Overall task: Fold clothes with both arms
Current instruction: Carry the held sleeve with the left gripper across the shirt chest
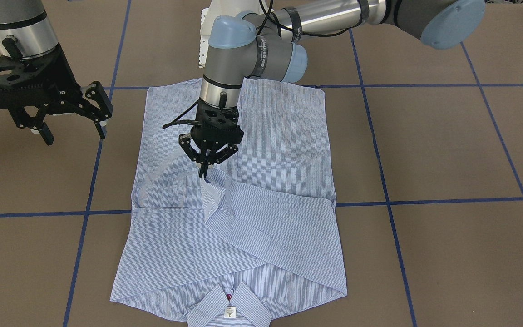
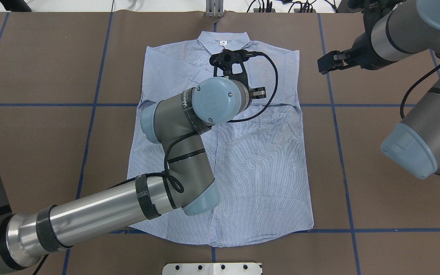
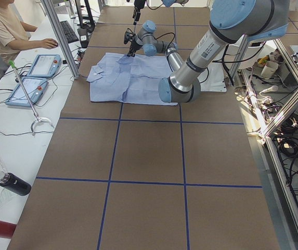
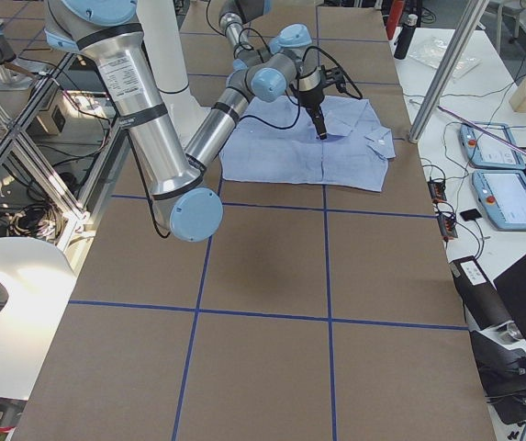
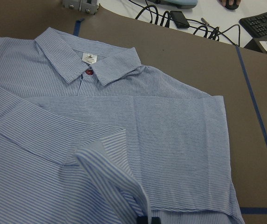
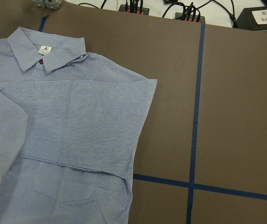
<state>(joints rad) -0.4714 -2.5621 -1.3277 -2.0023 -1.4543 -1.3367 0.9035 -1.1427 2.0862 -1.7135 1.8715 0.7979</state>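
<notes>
The shirt (image 1: 284, 136) lies flat mid-table, long axis 12-to-6 from the robot's side, collar (image 1: 207, 308) at 12; the left gripper (image 1: 204, 171) is clamped on its folded-over cuff (image 1: 214, 184) over the chest, nearer than the right gripper (image 1: 75, 134), spread empty at 3 o'clock.

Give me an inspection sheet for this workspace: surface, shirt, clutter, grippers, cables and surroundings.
Surface: brown table marked with a blue tape grid.
Job's things: striped shirt lies flat, front up, sleeves folded across the chest.
Clutter: nothing seen on the table.
Grippers: left gripper is shut on the sleeve cuff, which is lifted slightly. Right gripper is open and empty, beside the shirt.
Cables: black cable loops off the left wrist above the shirt.
Surroundings: a person, two pendants and a bottle are beside the table.
</notes>
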